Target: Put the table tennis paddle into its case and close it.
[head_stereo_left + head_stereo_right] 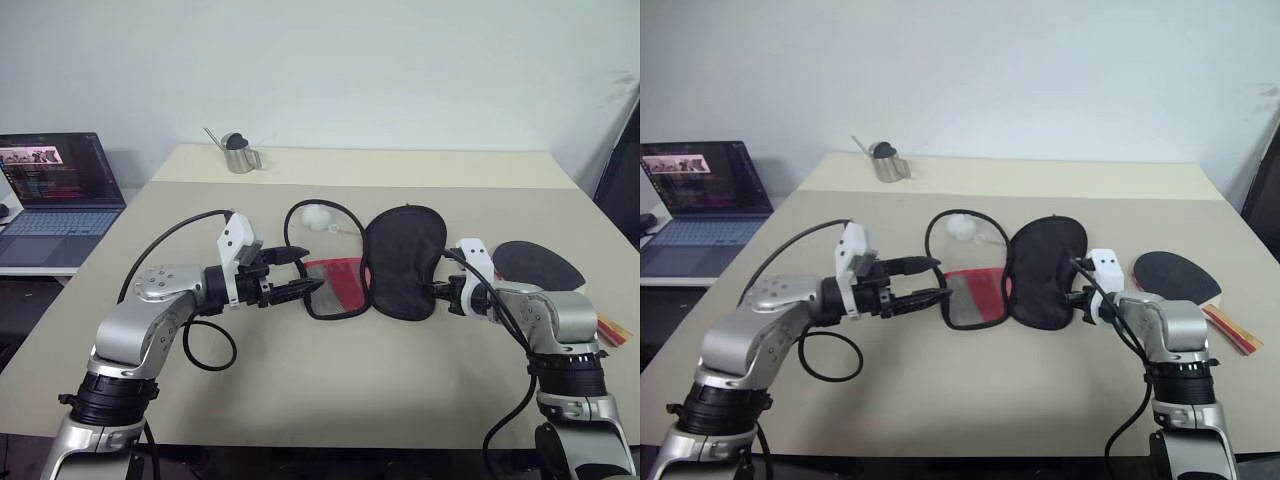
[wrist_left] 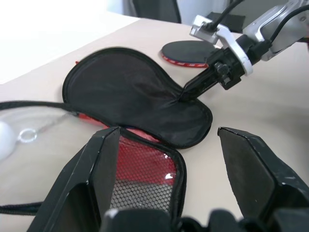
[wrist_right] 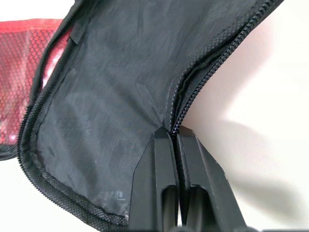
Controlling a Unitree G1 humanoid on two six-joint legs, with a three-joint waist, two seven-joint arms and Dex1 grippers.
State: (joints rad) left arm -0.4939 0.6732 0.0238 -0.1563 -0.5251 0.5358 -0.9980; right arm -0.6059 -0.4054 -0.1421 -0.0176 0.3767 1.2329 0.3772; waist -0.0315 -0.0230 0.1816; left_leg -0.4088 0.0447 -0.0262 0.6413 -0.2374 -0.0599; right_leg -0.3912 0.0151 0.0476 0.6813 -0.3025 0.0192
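Case (image 1: 404, 262): soft black fabric, lying open at frame centre on worktop (image 1: 330, 390). Paddle (image 1: 538, 265) outside, at right. Right claw (image 3: 174, 140) clamped on case's zip edge; left claw (image 1: 300, 270) apart.

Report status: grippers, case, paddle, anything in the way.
Right gripper shut on the open case edge. Left gripper open, empty, beside it. Paddle on table, outside the case. Nothing in the way.
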